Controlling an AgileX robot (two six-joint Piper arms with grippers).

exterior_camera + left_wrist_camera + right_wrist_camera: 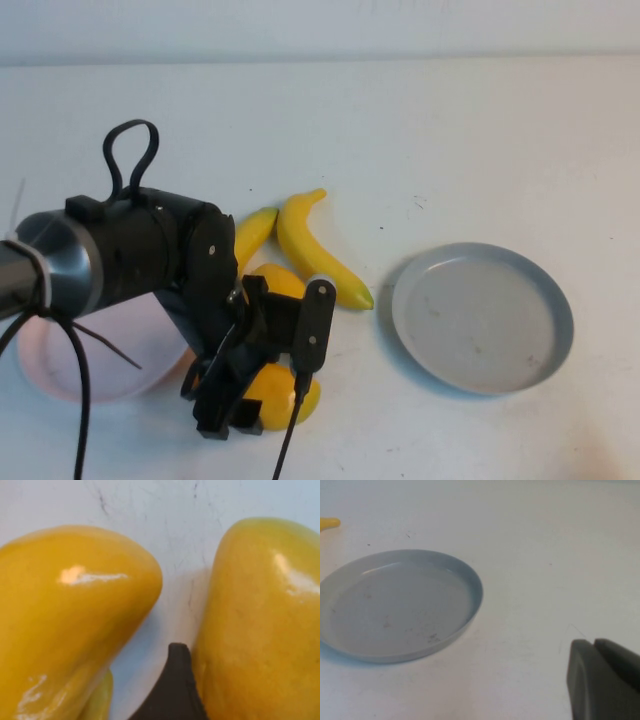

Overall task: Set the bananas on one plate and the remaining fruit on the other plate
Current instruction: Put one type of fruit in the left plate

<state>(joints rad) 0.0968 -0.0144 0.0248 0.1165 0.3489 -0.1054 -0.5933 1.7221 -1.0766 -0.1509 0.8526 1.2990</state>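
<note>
Your left gripper (240,395) is low over the near mango-like fruit (285,392), just beside the pale pink plate (60,372), with its jaws spread and one dark finger (175,690) down in the gap between the two plump fruits; it most likely holds one of them. The second of these fruits (278,281) sits just behind it, touching the bananas (310,250), which lie side by side on the table between the two plates. The grey-blue plate (482,318) stands to the right with nothing on it. Your right gripper (600,680) is out of the high view and shows only in its own wrist camera, parked off to that plate's right with its fingers together. Judge the fruit as glossy, hard-skinned and rounded, so likely slippery and prone to roll or squirt out under a pinch. Hold it across the thick middle, jaws square to its long axis, and grip gently as you lift toward the pink plate
</note>
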